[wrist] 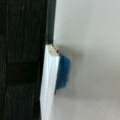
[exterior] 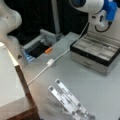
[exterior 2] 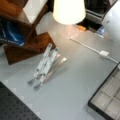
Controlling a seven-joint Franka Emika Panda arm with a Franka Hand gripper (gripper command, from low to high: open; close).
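In a front view the white arm (exterior: pixel 87 5) reaches in at the top, with a blue part (exterior: pixel 110 10) at its end above the open compartment box (exterior: pixel 100 53). The gripper's fingers show in that view. The wrist view holds a white panel edge (wrist: pixel 48 82) with a blue object (wrist: pixel 62 71) behind it, a black surface (wrist: pixel 22 60) on the left and pale grey on the right. A folding metal stand (exterior: pixel 67 100) lies on the grey table (exterior: pixel 82 75), far from the arm. In both front views the stand (exterior 2: pixel 46 65) is propped open.
A white cable with a plug block (exterior: pixel 50 62) runs across the table; the plug block (exterior 2: pixel 103 53) lies near the box (exterior 2: pixel 107 97). An orange item (exterior: pixel 48 50) sits by a grey tray. A wooden shelf (exterior 2: pixel 22 32) and a lampshade (exterior 2: pixel 68 10) stand at the top.
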